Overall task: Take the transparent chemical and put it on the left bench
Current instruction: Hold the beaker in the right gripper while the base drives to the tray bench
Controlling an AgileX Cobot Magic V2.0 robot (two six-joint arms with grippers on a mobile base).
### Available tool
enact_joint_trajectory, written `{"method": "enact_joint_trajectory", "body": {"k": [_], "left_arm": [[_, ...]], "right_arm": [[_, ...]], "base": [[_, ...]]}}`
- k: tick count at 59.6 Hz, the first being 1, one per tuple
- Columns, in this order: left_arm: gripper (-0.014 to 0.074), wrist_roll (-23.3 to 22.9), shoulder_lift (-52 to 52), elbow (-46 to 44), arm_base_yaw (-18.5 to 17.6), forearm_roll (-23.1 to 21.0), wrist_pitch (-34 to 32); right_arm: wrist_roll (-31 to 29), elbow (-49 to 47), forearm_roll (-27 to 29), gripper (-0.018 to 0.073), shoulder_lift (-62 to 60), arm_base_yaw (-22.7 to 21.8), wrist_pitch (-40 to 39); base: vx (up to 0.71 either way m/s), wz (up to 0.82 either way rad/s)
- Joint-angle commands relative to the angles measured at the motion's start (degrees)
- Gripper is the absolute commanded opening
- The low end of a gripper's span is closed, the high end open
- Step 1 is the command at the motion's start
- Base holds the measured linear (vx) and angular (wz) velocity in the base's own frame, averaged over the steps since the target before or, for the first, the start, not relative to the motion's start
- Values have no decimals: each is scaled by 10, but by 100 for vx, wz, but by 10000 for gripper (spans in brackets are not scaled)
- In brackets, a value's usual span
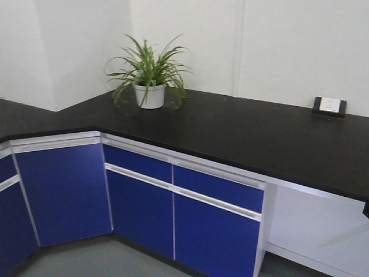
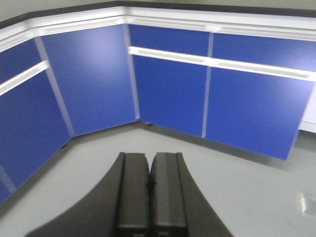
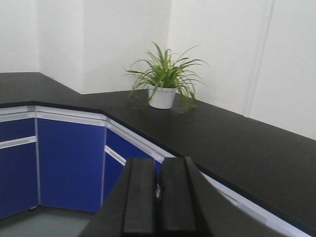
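In the right wrist view my right gripper (image 3: 158, 160) is shut. A small pale translucent bit, the transparent chemical (image 3: 157, 190), shows pinched in the seam between the jaws; the rest of it is hidden. The gripper hangs in front of the cabinet edge, above worktop height. In the left wrist view my left gripper (image 2: 149, 155) is shut and empty, held high over the grey floor (image 2: 237, 182) and pointing at the blue cabinets (image 2: 168, 89). The left bench with its white bins is out of view. Only the tip of my right gripper shows in the front view, at the right edge.
A black L-shaped worktop (image 1: 242, 133) runs along white walls over blue cabinets (image 1: 138, 208). A potted green plant (image 1: 149, 75) stands near the corner. A white wall socket (image 1: 330, 106) sits at the far right. There is an open white knee space (image 1: 317, 225) under the worktop at the right.
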Motion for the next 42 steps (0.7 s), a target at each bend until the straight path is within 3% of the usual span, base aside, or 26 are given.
{"method": "enact_joint_trajectory", "body": {"k": [1, 19, 42], "left_arm": [[-3, -4, -11, 9, -1, 0, -45], [-3, -4, -11, 9, -1, 0, -45], [-3, -4, -11, 9, -1, 0, -45]], "right_arm": [[-3, -17, -1, -4, -1, -2, -28], [-3, -17, -1, -4, -1, -2, -28], [-3, -17, -1, -4, -1, -2, -29]], "base": [[-33, 51], [-28, 61], [-20, 82]]}}
